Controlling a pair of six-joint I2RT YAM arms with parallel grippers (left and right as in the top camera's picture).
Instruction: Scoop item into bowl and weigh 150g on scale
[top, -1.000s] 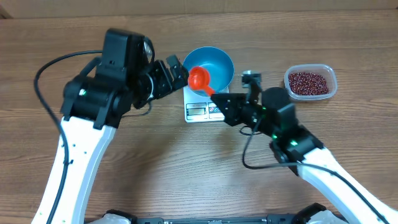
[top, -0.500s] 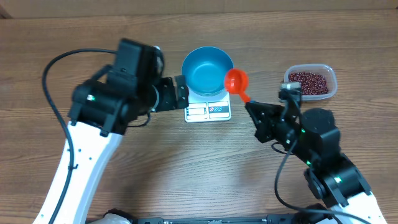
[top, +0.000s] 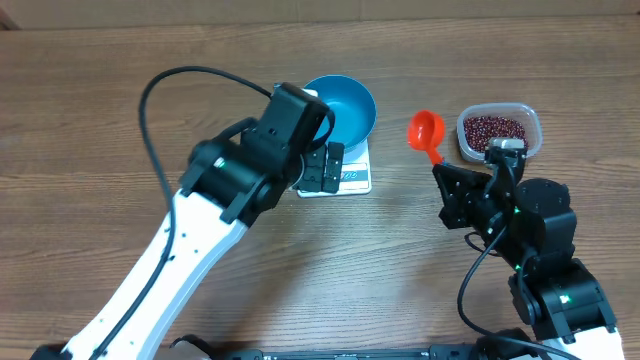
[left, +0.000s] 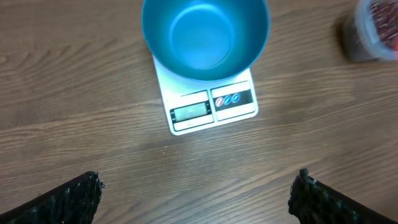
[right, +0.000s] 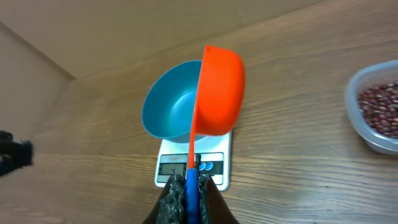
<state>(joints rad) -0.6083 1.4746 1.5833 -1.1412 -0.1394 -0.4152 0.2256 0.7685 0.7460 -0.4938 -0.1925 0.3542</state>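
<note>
- The beans (top: 492, 131) lie as a loose, dark red heap inside a clear tub (top: 531, 121) at the right of the wooden table (top: 100, 100), well apart from the bowl
- The blue bowl (left: 205, 37) stands upright on the white scale (left: 211, 109) and covers its far part; the small display and the printed buttons show along the near edge, in front of the bowl
- An orange scoop (top: 427, 130) hangs above the table between bowl and tub, nearer the tub and touching neither
- In the right wrist view the scoop's cup is turned on its side, and its thin handle runs straight down into the fingers
- The right gripper (right: 189, 186) is clamped tight on the end of that handle
- The left gripper (left: 199, 198) has its fingers spread wide apart and grasps nothing; it hovers over the near side of the scale, looking down on bowl and display
- From overhead, the left arm's dark wrist hides the left part of the scale and the bowl's left rim
</note>
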